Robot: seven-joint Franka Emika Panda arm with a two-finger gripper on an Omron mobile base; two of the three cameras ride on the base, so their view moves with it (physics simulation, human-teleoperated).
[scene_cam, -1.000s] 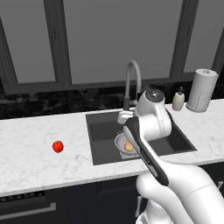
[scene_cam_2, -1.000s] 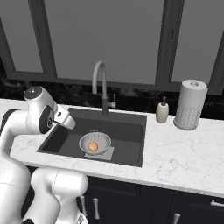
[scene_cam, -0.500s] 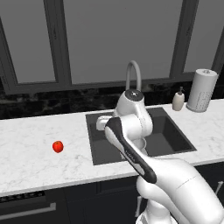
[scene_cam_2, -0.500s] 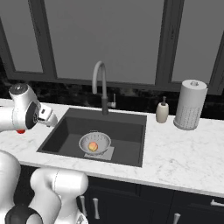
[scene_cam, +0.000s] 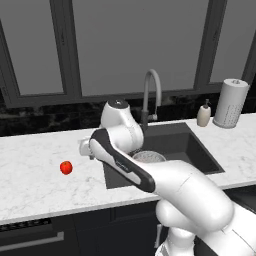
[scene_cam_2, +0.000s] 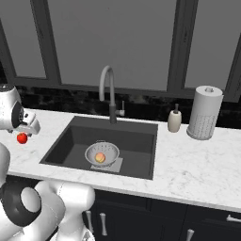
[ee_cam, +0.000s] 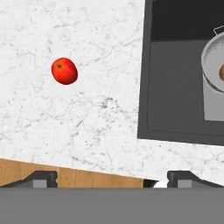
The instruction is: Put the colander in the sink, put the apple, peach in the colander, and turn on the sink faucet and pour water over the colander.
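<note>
The silvery colander point(scene_cam_2: 102, 153) sits on the bottom of the dark sink point(scene_cam_2: 136, 134), and the pale peach point(scene_cam_2: 100, 157) lies inside it. The red apple point(scene_cam: 66, 167) rests on the white marble counter left of the sink. My gripper point(scene_cam: 85, 149) hangs over the counter between the sink's left edge and the apple, apart from the fruit. In the hand view the apple point(ee_cam: 64, 71) lies at upper left, the colander point(ee_cam: 213, 83) at the right edge, and my gripper point(ee_cam: 112, 179) is open with nothing between its fingertips point(ee_cam: 42, 178). The gooseneck faucet point(scene_cam_2: 109, 92) stands behind the sink.
A white soap dispenser point(scene_cam_2: 174, 120) and a paper towel roll point(scene_cam_2: 204, 112) stand on the counter right of the sink. Dark windows and a black backsplash run behind. The counter's front edge point(ee_cam: 65, 175) lies close under the hand.
The arm has swung left from above the sink to above the counter near the apple. Peach and colander have stayed put in the sink.
</note>
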